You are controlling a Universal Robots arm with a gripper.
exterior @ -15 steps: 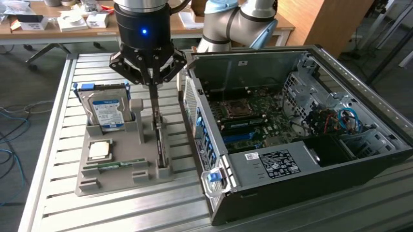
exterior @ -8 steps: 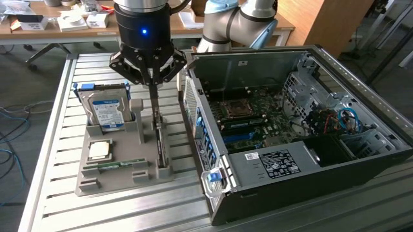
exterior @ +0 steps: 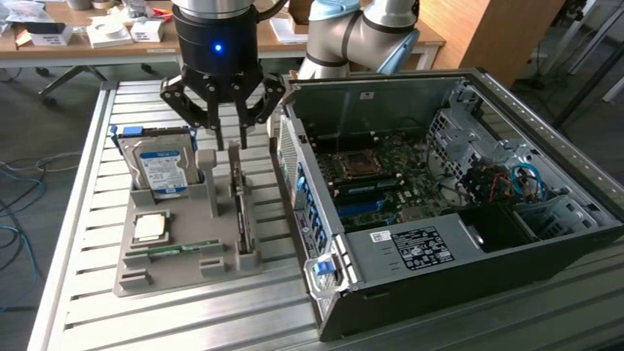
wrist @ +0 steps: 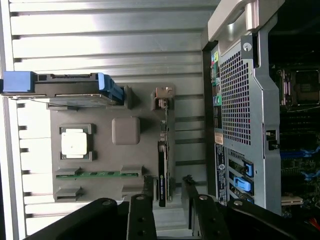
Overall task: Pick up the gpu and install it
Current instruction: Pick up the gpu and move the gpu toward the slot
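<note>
The gpu (exterior: 241, 213) stands on its edge in a slot along the side of the grey holder (exterior: 175, 272) nearest the computer case. From the wrist it is a thin green and black card (wrist: 162, 165) seen edge-on, with its pale bracket end (wrist: 161, 95) far from the fingers. My gripper (exterior: 229, 145) hangs well above the card, away from its bracket end, open. Its two black fingers (wrist: 147, 186) hang apart above the card, touching nothing.
The holder also carries a silver-labelled hard drive with blue frame (exterior: 161, 167), a square processor (exterior: 149, 227) and a narrow green memory strip (exterior: 180, 248). The open computer case (exterior: 429, 241) with its motherboard (exterior: 385, 172) lies close beside the holder on the slatted metal table (exterior: 88, 183).
</note>
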